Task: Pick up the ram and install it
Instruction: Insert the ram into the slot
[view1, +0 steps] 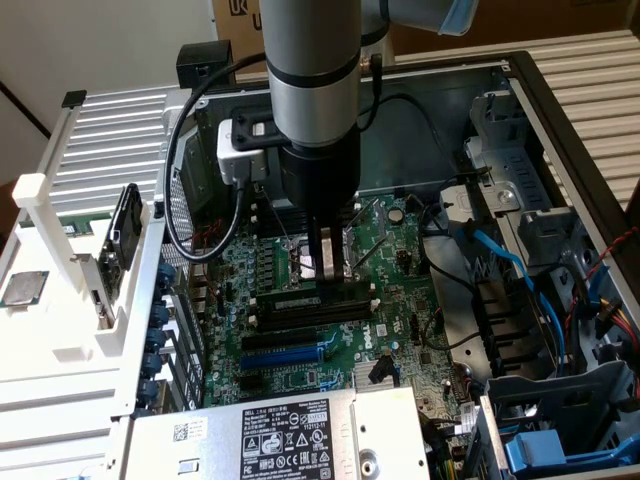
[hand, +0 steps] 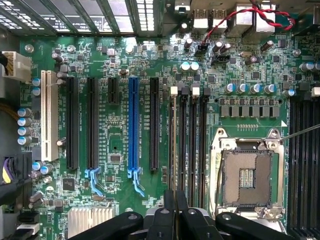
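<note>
My gripper (view1: 326, 283) reaches straight down into the open computer case and is shut on the ram (view1: 312, 298). The ram is a long dark stick with a pale label, standing on edge along the memory slots (view1: 310, 315) just beside the CPU socket (hand: 247, 177). In the wrist view my black fingers (hand: 169, 215) pinch the ram (hand: 175, 150), which shows edge-on as a thin dark strip lined up over the slot with a white end clip (hand: 173, 91). Whether its lower edge is pressed home in the slot I cannot tell.
The green motherboard (view1: 400, 300) carries a blue expansion slot (view1: 285, 352) beside black ones. A power supply with a label (view1: 290, 435) lies in front. Blue cables (view1: 500, 260) and drive cages crowd the exterior view's right. A white rack (view1: 60, 260) stands outside the case.
</note>
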